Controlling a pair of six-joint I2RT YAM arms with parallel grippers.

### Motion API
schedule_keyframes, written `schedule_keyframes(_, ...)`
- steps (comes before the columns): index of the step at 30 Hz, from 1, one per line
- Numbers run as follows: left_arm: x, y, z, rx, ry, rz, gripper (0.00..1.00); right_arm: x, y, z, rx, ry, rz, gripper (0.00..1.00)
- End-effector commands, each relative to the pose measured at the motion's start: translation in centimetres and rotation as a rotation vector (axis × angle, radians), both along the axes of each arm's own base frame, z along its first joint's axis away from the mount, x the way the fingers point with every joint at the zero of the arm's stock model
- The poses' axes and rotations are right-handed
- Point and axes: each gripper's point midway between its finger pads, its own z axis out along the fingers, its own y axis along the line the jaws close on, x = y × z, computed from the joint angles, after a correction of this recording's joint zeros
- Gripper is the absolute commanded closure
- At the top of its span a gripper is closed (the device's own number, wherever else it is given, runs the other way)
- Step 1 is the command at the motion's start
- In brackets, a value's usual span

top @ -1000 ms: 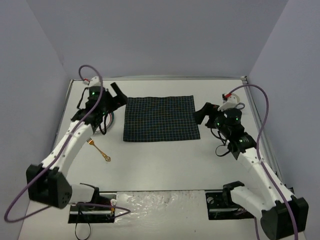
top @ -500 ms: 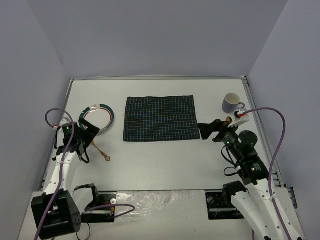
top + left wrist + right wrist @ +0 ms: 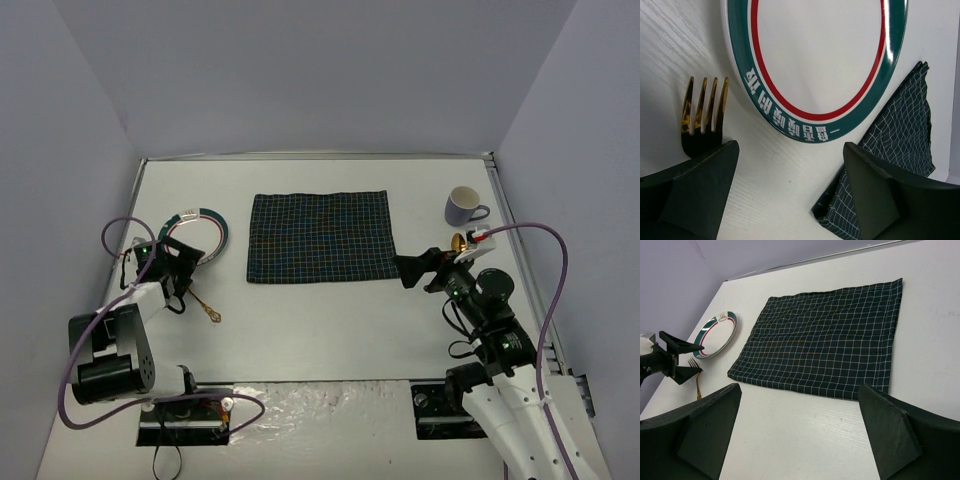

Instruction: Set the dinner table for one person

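Under both arms, the dinner table (image 3: 320,330) spreads out white, with the checked cloth (image 3: 320,237) laid flat at its middle. The plate (image 3: 815,50) sits left of the cloth and just apart from it. The gold fork (image 3: 704,112) lies nearer me, and the mug (image 3: 463,205) stands at the far right.

My left gripper (image 3: 790,150) is spread wide and empty, low over the tabletop, facing the plate's near rim. The fork's tines show just beside the finger (image 3: 695,190) on the left of the wrist view. I judge the plate goes onto the cloth first. I'd come at the rim low, with one finger under its lip, steering clear of those tines.

My right gripper (image 3: 800,390) hangs wide apart and empty too, above bare table near the cloth's near right corner.
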Motion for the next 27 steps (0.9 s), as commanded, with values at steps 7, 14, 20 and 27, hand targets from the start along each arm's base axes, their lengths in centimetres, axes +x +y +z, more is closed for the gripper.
schedule_keyframes(7,4.9,1.4,1.2,-0.023,-0.106,0.057,0.35,0.6,0.3,0.6,0.002,-0.040,0.014,0.00)
schedule_keyframes(14,5.0,1.6,0.1,-0.058,-0.095,0.110,0.71,0.6,0.3,0.3,-0.001,-0.033,0.015,0.00)
schedule_keyframes(20,4.5,1.8,1.7,-0.027,-0.116,0.106,1.00,0.6,0.4,0.0,-0.006,-0.029,0.023,0.00)
schedule_keyframes(27,4.0,0.3,8.3,-0.027,-0.246,0.019,1.00,0.6,0.6,0.1,-0.003,-0.024,0.032,0.00)
